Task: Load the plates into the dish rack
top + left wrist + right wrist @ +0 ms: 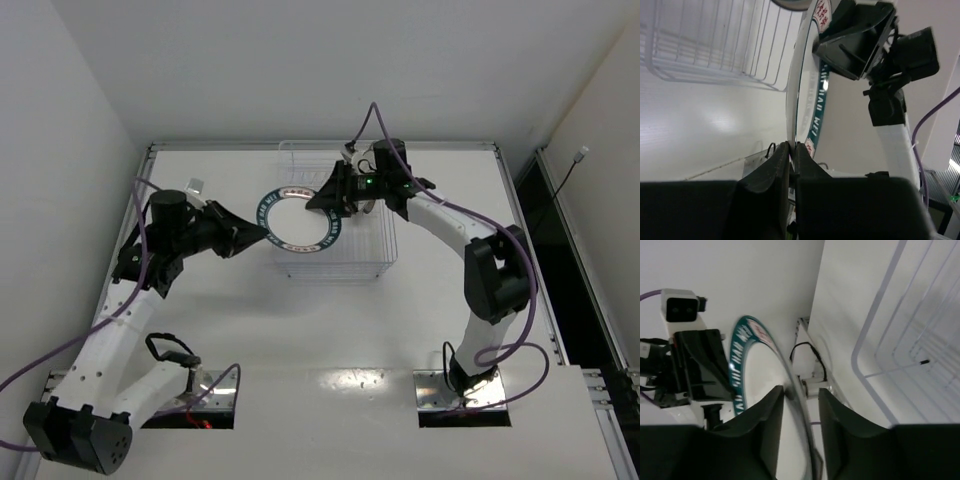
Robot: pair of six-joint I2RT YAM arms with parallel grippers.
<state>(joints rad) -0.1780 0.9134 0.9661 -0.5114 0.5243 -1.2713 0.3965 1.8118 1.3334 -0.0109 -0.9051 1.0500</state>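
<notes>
The left gripper (792, 150) was shut tight on the near rim of the teal-rimmed plate (300, 222), with no gap between the fingers and the rim. In its own wrist view the plate appeared almost edge-on, so only a strip of the lettered band could be read, and not clearly.

At the far side of the plate, opposite the left gripper, the right gripper (800, 391) stood astride the rim. One of its fingers (770, 415) touched the plate, and a small gap showed between the rim and the other finger, so its jaws were narrowly apart and not pressed closed. The black body of this gripper hid a part of the plate's rim in the overhead view.

From above, the plate lay between the two grippers as a slightly flattened ring and overlapped the left part of the dish rack (365, 255). It was above the rack, not yet inside it.

The rack stood on the white table (330, 330), beneath the right gripper. Its white wire walls were hard to make out against the table. A pale curved edge (792, 4) at the rack was cut off by the frame, and I cannot tell what it was. Behind the left gripper, right against the arm, a small pale object (193, 185) showed, too small to name.
</notes>
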